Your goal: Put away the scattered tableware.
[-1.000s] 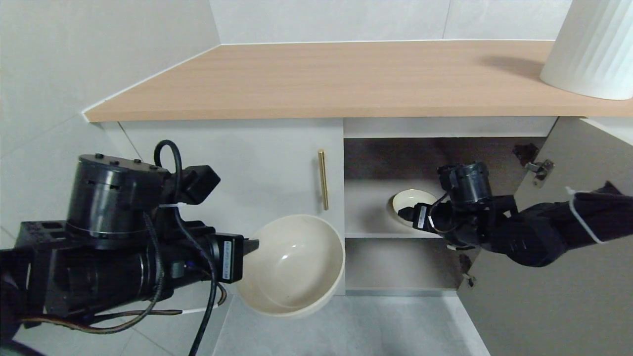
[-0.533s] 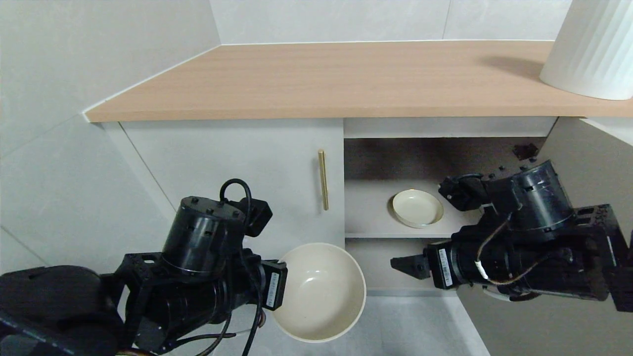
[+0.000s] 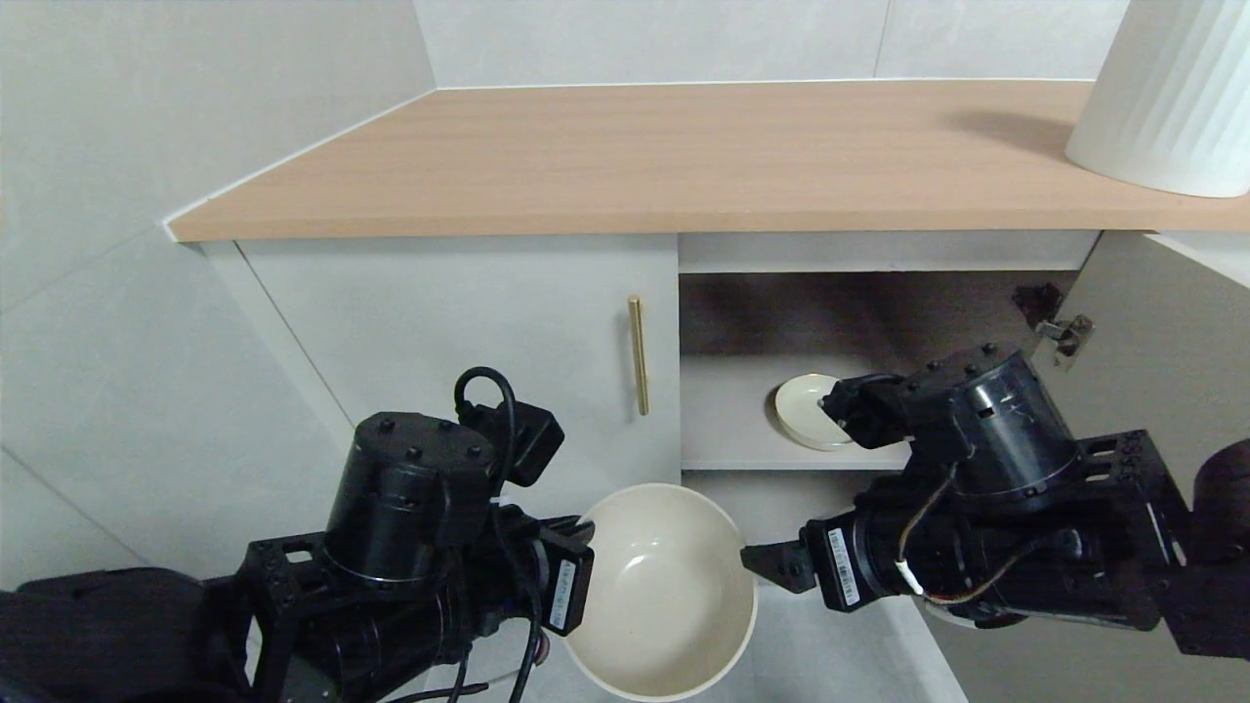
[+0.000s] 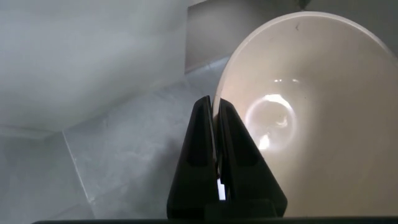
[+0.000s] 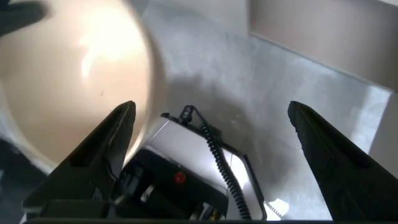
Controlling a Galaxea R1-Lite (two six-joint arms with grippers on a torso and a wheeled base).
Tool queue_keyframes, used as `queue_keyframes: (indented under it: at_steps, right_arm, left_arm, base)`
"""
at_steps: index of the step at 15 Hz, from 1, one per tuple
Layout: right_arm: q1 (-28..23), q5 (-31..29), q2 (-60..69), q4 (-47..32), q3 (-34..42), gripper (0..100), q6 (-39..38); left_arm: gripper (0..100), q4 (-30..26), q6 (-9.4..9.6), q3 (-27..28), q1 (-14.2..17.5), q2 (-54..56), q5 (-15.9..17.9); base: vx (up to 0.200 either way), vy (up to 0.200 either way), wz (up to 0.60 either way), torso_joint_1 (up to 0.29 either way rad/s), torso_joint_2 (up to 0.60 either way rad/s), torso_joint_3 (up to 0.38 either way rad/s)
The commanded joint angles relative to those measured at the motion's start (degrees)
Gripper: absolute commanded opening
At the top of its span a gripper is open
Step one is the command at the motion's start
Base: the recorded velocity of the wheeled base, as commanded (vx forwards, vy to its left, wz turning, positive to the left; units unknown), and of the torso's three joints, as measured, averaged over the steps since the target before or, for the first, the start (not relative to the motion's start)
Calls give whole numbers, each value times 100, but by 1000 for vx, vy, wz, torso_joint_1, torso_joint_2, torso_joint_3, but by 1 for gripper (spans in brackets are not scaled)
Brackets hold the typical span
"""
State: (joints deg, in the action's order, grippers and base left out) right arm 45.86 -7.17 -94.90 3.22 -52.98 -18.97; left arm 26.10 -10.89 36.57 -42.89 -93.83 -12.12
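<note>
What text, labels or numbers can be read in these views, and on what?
No text is legible.
The left sticker, white, on the left end effector: print too small to read.
The right sticker, white, on the right end effector: print too small to read.
The bowl, saucer and cabinet door: no markings seen.
</note>
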Motion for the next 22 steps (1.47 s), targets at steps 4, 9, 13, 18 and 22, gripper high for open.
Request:
queue_keyframes:
  at_steps: [4, 9, 13, 18, 22]
  right_arm:
    - [98, -153, -432, 65, -116, 100, -151]
    - [98, -268, -556, 302, -107, 0, -256]
    - [160, -268, -547, 311, -90, 0, -300]
    - [169, -268, -547, 311, -72, 0, -283]
    - [169, -268, -556, 311, -72, 0, -292]
  left_arm:
    - [0, 159, 8, -80, -123, 32, -1]
    - [0, 159, 8, -89, -150, -12, -1]
    - [0, 159, 8, -89, -150, -92, -1]
    - [0, 150, 8, -98, -150, -92, -1]
    - [0, 150, 8, -98, -150, -92, -19]
  base:
    - [0, 0, 0, 0, 0, 0]
    - [0, 0, 0, 0, 0, 0]
    - [0, 0, 0, 0, 0, 0]
    - [0, 0, 0, 0, 0, 0]
    - [0, 0, 0, 0, 0, 0]
